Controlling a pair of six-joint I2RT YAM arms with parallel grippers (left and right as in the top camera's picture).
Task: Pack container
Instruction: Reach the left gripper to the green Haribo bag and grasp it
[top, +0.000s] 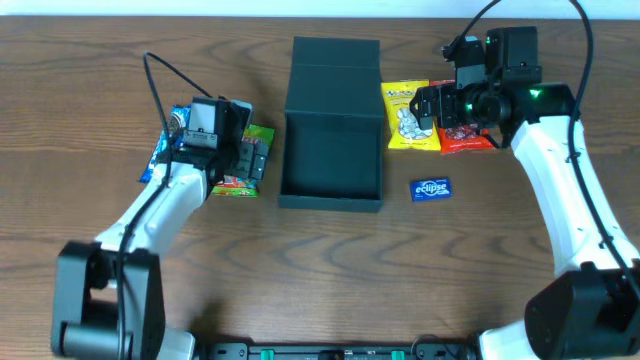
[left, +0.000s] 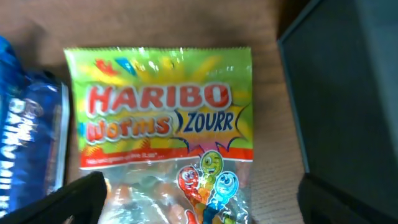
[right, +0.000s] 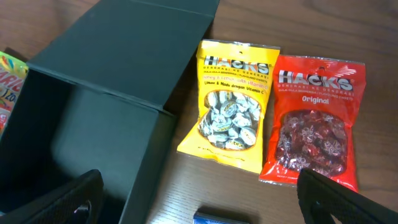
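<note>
Left arm: the white link runs from the base at the near left corner up and to the right, and the wrist is bent down over the snacks. The left gripper (top: 247, 158) sits over the Haribo worms bag (left: 161, 106). Its fingers (left: 74, 199) are spread wide on either side of the bag's lower end and are not closed on it. I cannot tell whether they touch the bag.

Count, left of box: 2 packets. One is a blue packet (left: 31, 143), and the Haribo bag lies just beside it on the right.

Container (top: 330, 201): 1. It is dark teal-green and stands at the table (top: 330, 280) centre. The flap lid is folded open to the far side and the opening faces up. The Haribo bag lies near its left wall.

Count, right of box: 3 packets. One yellow Hacks bag (right: 230, 102) is near the right wall, by the lid. One red Hacks bag (right: 314, 121) touches the yellow bag's right edge. One small blue Eclipse pack (top: 431, 188) lies nearer the front, apart from the bags.

Total: 5 packets, all on the table.

Right arm: the link rises from the near right corner to the far side, with the wrist turned leftward. The right gripper (top: 432, 105) is above the two Hacks bags, fingers (right: 348, 199) wide apart and holding nothing.
</note>
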